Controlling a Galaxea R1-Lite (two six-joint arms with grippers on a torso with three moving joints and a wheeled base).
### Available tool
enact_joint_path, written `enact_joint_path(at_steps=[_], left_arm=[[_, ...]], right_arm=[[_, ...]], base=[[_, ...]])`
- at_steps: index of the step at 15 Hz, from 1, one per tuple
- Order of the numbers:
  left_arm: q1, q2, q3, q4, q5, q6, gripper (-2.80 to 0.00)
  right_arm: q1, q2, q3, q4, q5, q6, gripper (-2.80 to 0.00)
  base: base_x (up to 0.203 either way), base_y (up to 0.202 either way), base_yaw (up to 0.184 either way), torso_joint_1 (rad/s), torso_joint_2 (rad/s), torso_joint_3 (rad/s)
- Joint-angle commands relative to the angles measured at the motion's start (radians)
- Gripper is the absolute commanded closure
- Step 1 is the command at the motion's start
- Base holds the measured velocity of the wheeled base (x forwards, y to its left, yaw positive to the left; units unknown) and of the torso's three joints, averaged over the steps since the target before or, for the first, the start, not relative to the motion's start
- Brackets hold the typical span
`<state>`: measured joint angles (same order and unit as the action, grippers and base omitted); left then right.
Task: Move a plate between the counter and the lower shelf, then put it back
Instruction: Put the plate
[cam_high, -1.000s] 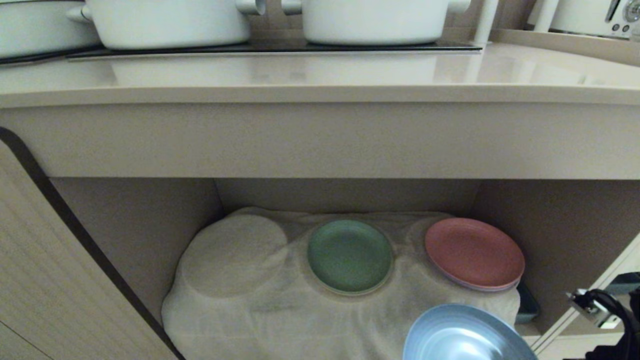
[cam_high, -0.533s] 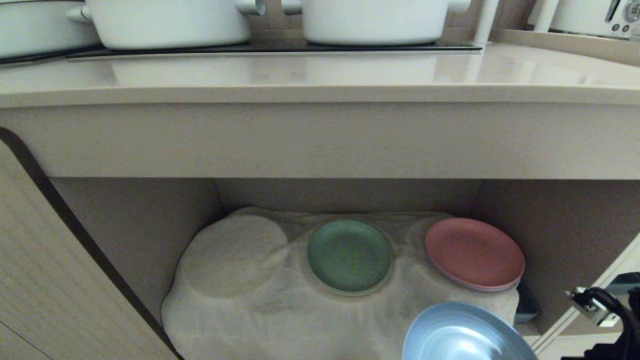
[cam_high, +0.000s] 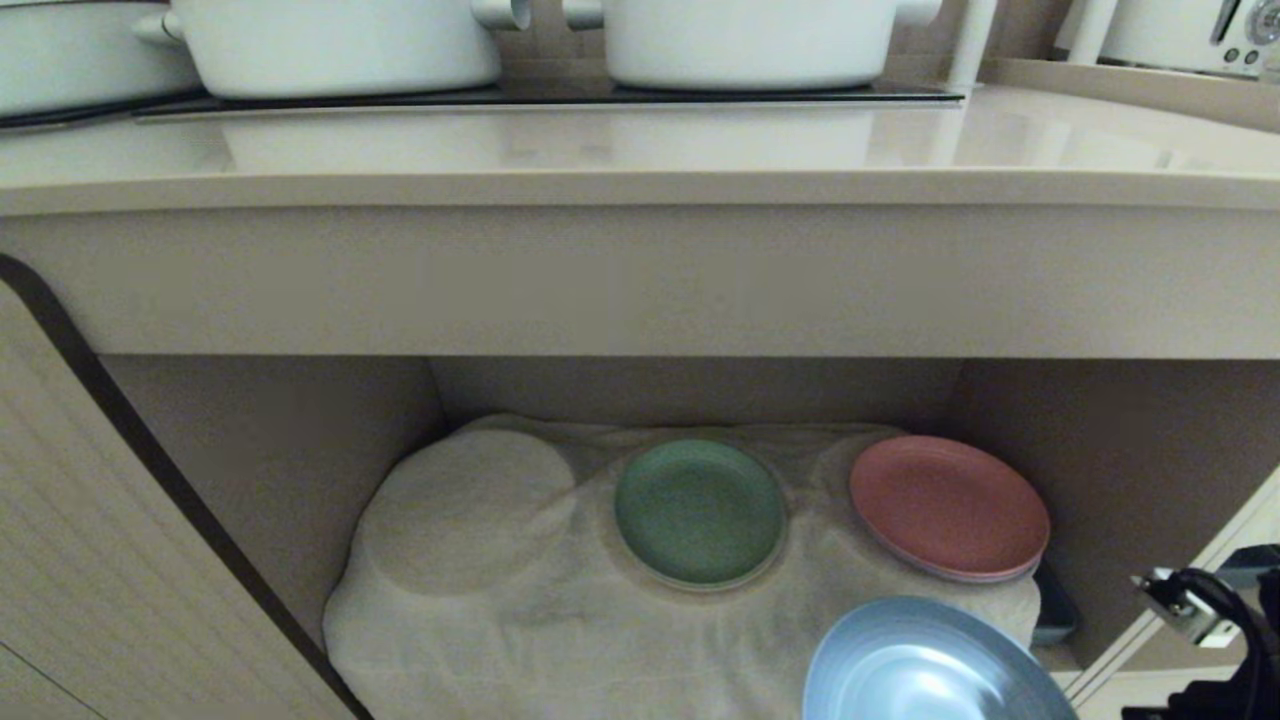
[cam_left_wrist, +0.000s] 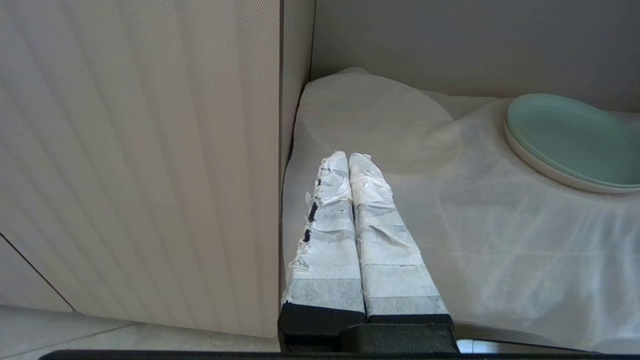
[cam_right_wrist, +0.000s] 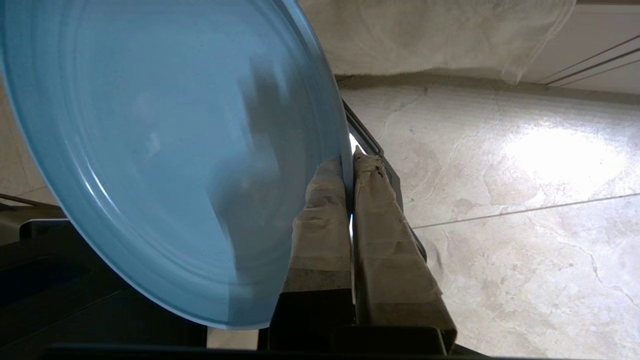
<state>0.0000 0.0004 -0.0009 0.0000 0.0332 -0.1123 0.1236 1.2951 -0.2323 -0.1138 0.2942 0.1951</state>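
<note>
At the left, the left gripper (cam_left_wrist: 350, 160) hangs idle with its taped fingers pressed together, low by the cabinet panel at the near-left edge of the lower shelf (cam_high: 520, 610). Further right, the plate (cam_high: 935, 665) hangs edge-gripped just before the shelf's front right corner, below the counter (cam_high: 640, 160). The right gripper (cam_right_wrist: 350, 165) is clamped on its rim; it probably sits at the plate's right, so the plate extends leftward from it.

The plate (cam_high: 930, 665) was light blue. On the lower shelf's (cam_high: 280, 450) white cloth (cam_high: 560, 620) lay a green plate (cam_high: 699, 512) and a pink plate (cam_high: 947, 506). The counter (cam_high: 640, 150) was beige, its pots (cam_high: 335, 45) white.
</note>
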Motion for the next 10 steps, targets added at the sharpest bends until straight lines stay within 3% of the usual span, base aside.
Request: enact_joint_path(at_steps=[1, 10], left_arm=[[0.0, 0.0, 0.001, 0.0, 0.001, -0.001, 0.0], [0.0, 0.0, 0.0, 0.0, 0.001, -0.001, 0.0]], right_arm=[[0.001, -0.002, 0.002, -0.001, 0.002, 0.001, 0.0], [0.001, -0.018, 0.029, 0.002, 0.002, 0.001, 0.0]], base=[[0.0, 0.0, 0.0, 0.0, 0.0, 0.0], [0.0, 0.0, 0.0, 0.0, 0.0, 0.0]])
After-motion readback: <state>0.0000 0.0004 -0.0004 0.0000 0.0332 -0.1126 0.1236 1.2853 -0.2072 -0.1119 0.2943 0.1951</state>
